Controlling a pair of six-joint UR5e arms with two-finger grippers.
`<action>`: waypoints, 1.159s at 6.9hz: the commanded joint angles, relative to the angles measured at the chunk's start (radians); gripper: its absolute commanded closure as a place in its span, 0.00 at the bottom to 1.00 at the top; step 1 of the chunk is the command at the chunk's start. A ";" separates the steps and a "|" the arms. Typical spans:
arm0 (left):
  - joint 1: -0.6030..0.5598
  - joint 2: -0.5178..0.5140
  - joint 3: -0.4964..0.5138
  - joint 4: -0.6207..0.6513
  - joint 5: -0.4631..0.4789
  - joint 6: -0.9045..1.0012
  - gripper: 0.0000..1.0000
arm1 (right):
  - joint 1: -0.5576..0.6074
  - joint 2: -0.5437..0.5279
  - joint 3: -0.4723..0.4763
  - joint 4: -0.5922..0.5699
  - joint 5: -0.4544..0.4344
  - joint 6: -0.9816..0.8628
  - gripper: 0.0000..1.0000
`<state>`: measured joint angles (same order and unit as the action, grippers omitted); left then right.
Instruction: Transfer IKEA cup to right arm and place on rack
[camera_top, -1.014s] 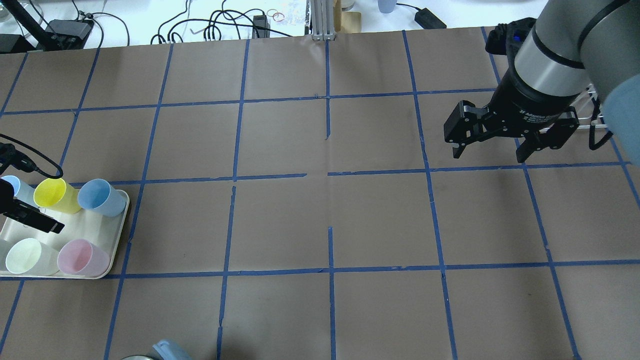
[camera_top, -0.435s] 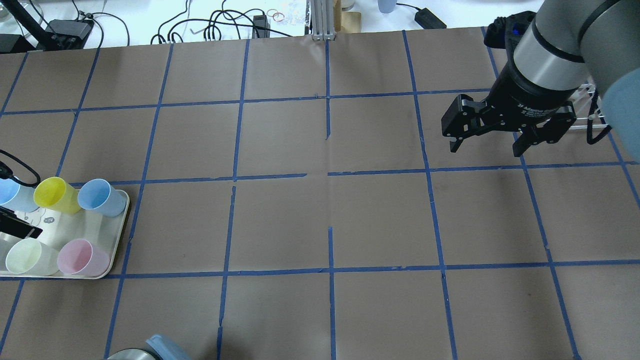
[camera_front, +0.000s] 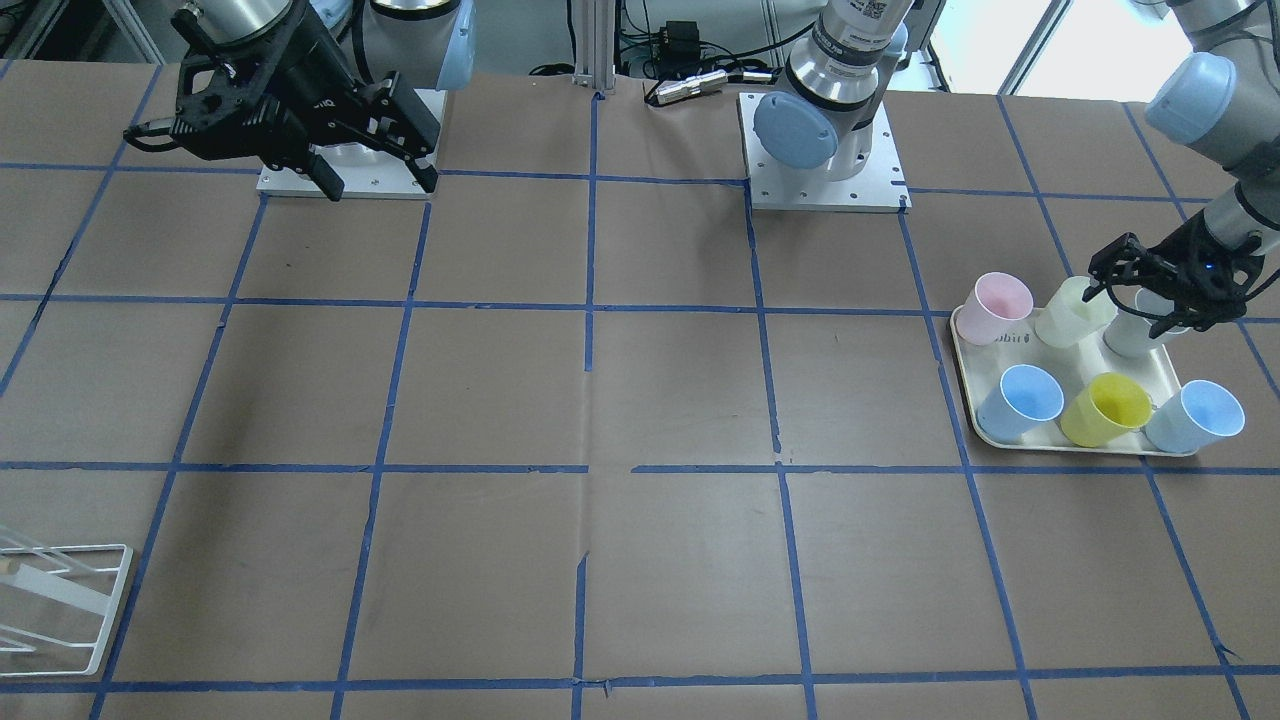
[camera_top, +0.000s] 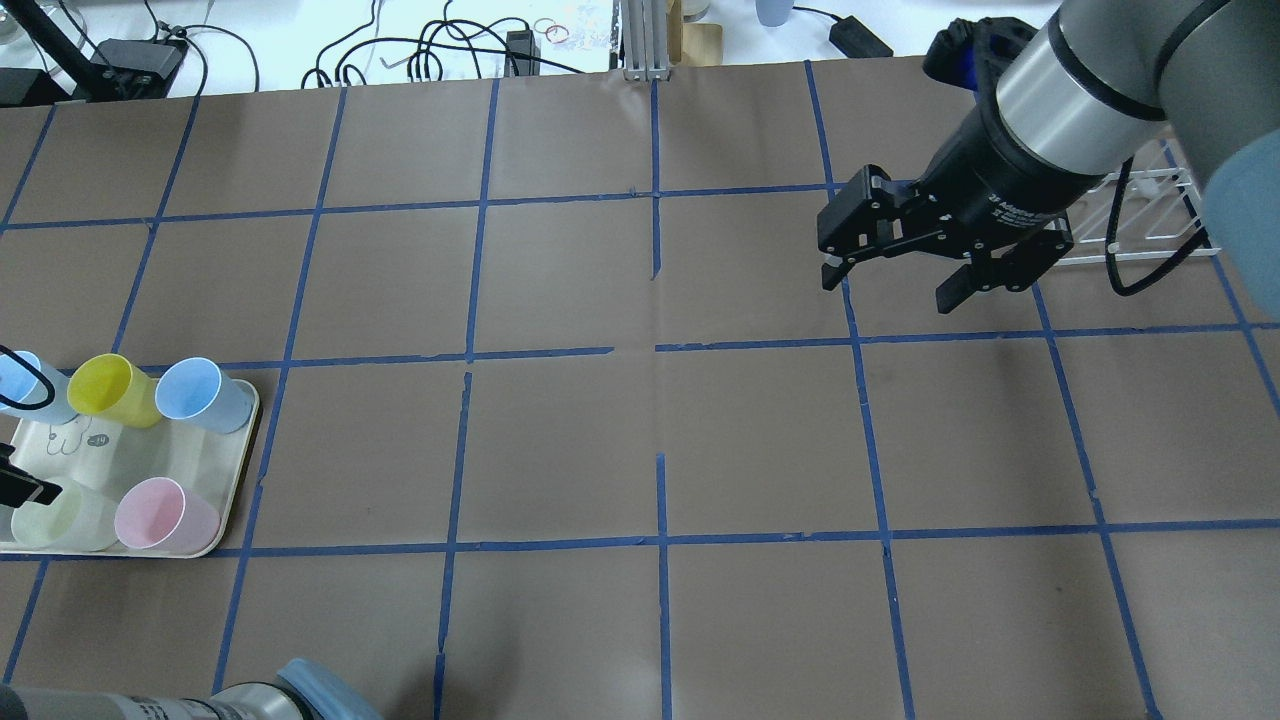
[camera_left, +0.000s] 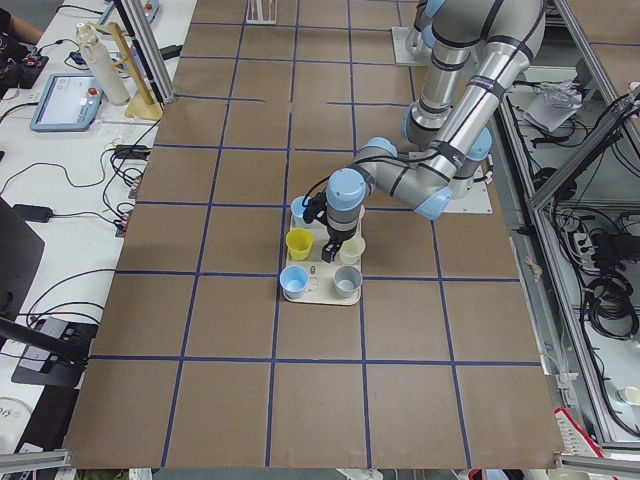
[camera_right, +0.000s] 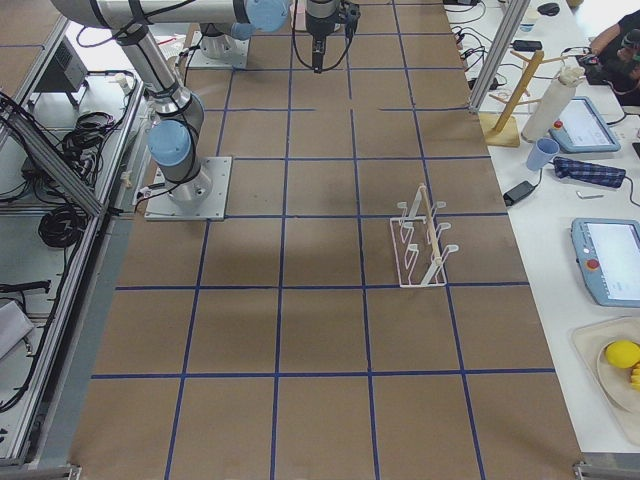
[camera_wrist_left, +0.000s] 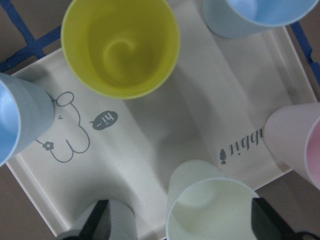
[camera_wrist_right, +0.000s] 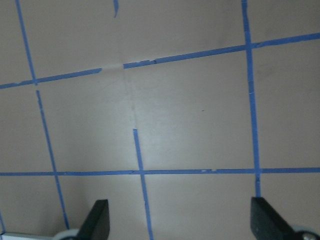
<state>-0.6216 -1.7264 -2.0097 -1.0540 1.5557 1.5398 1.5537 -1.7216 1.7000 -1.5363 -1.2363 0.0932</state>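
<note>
Brown paper w/ a blue tape grid covers the desk. White benches w/ cables and screens line its far edge and ends, w/ aluminium framing around.

Cream tray, printed w/ a rabbit doodle and "hi~", sits at the left end and carries six cups in two rows. IKEA cup stands upright in the tray's near row, between pink cup and grey cup.

Left claw is spread wide, one finger on each side of the IKEA cup. Can't tell whether the pads touch it. Overhead, that claw is nearly all cut off at the frame edge.

Right claw hangs over bare desk toward the far right, jaws apart, nothing between them.

Rack stands at the far right. It is partly hidden behind the right arm overhead and cropped in the front-facing view.
</note>
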 joint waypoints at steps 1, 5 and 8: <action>0.003 -0.036 -0.001 0.032 0.003 0.071 0.00 | -0.003 0.002 0.010 0.014 0.212 -0.036 0.00; 0.003 -0.061 -0.015 0.037 0.004 0.100 0.16 | -0.088 0.022 0.093 0.019 0.663 -0.132 0.00; 0.002 -0.052 -0.015 0.054 0.009 0.089 0.78 | -0.109 0.025 0.174 0.019 0.898 -0.277 0.00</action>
<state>-0.6195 -1.7797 -2.0243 -1.0008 1.5638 1.6334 1.4490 -1.6984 1.8453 -1.5180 -0.4338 -0.1307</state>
